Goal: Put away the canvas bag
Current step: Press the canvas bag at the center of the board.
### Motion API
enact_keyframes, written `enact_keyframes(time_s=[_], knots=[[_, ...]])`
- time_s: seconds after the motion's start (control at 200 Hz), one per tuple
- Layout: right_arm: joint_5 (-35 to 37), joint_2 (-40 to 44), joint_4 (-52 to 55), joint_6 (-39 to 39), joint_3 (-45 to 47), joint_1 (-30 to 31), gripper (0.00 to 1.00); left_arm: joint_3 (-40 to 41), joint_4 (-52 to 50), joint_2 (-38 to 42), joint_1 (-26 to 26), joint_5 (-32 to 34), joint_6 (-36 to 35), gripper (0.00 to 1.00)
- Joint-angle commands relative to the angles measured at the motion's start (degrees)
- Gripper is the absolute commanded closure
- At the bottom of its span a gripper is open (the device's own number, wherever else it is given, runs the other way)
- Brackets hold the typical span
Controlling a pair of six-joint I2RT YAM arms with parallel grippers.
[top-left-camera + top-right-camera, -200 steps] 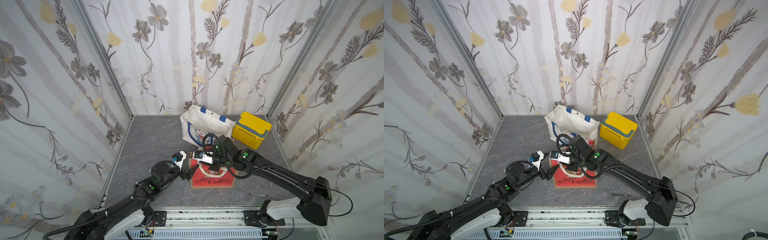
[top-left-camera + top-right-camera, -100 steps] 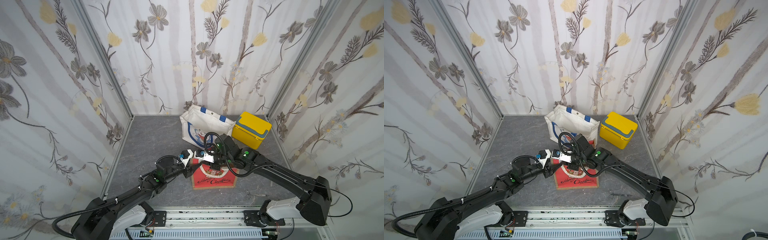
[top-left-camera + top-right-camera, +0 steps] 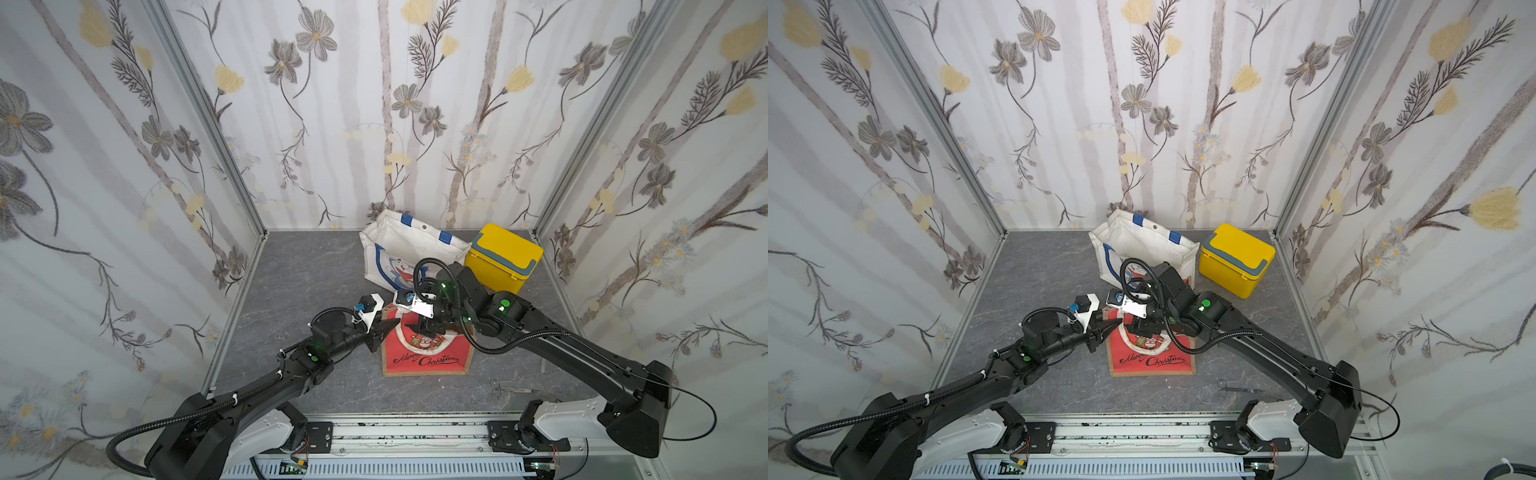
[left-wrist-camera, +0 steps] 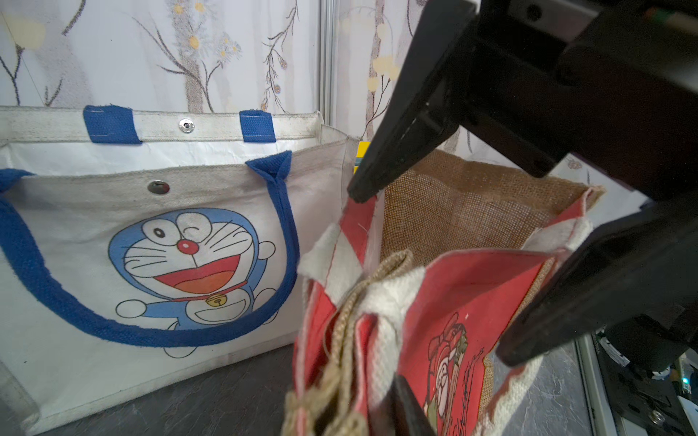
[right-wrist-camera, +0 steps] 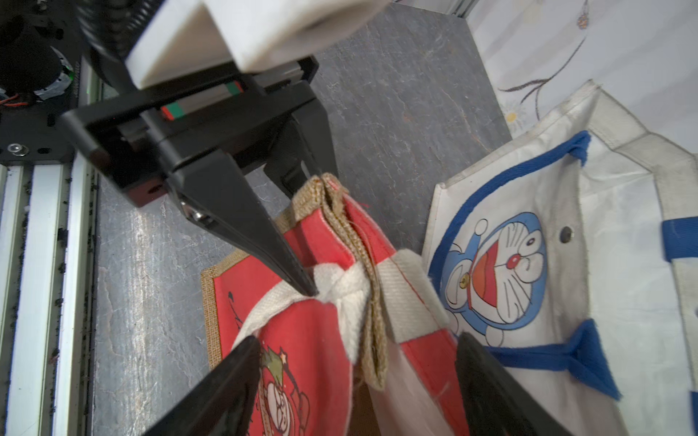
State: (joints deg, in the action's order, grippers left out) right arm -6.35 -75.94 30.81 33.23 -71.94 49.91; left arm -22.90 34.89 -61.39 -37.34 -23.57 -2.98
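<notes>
1. The white cartoon tote (image 3: 399,245) stood upright against the back wall. Its mouth was open and a blue handle hung down over its printed face.
2. The red Christmas bag (image 3: 428,359) sat on the grey floor (image 3: 316,270) just in front of the tote, on the side toward the arm bases. Its top was raised and gaping, and brown burlap lining showed inside in the left wrist view. Whether it touched the tote could not be told.
3. The left gripper (image 3: 390,325) reached in ahead of the tote's printed face, at the red bag's upper corner on the left arm's side. Its fingers (image 5: 241,226) were drawn close together. They pinched the folded burlap side edge, and one tip pressed on the white strap (image 5: 340,290).
4. The right gripper (image 3: 426,329) hung over the red bag's mouth, also just in front of the tote. Its fingers (image 5: 226,377) were spread wide, one on either side of the bag's top, and they had hold of nothing.
5. A yellow cooler box (image 3: 505,255) stood just beside the tote, on the right arm's side, with its lid shut.
6. A pair of scissors (image 3: 509,389) lay flat on the floor well away from the tote, toward the front rail on the right arm's side.
</notes>
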Motion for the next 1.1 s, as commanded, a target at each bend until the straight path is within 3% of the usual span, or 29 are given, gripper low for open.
enact_keyframes(time_s=[0.0,0.255,0.54,0.654,0.829,0.854,0.904,1.004,1.094], knots=[[3.8,-1.53,2.73,1.65,-2.78,0.01,0.18,-0.67,1.76,-0.35,0.23,-0.43,0.5,0.72],[0.06,-7.73,5.01,6.25,-6.58,0.01,0.18,0.29,2.08,1.29,0.19,-1.63,0.51,0.79],[1.61,-10.28,4.6,8.39,-7.15,-0.63,0.23,2.16,1.64,4.18,0.24,-1.94,0.77,0.87],[2.1,-9.77,5.35,8.11,-6.91,-1.4,0.44,3.29,2.11,5.3,0.3,-1.22,1.3,0.92],[4.77,-8.7,7.09,7.91,-5.53,-2.24,0.66,4.16,1.73,6.31,0.4,-0.12,1.59,0.97],[4.72,-8.7,7.37,7.8,-5.51,-2.43,0.74,4.17,1.69,6.51,0.41,0.01,1.59,0.98],[4.48,-8.78,8.0,7.88,-5.58,-2.39,1.0,4.36,1.5,6.96,0.47,0.06,1.61,0.98],[6.08,-8.63,8.04,7.55,-5.27,-2.4,0.98,4.51,1.14,7.24,0.47,0.15,1.77,0.98],[7.58,-8.53,8.13,7.33,-4.98,-3.33,0.65,4.86,0.88,7.91,0.52,0.02,2.06,0.98]])
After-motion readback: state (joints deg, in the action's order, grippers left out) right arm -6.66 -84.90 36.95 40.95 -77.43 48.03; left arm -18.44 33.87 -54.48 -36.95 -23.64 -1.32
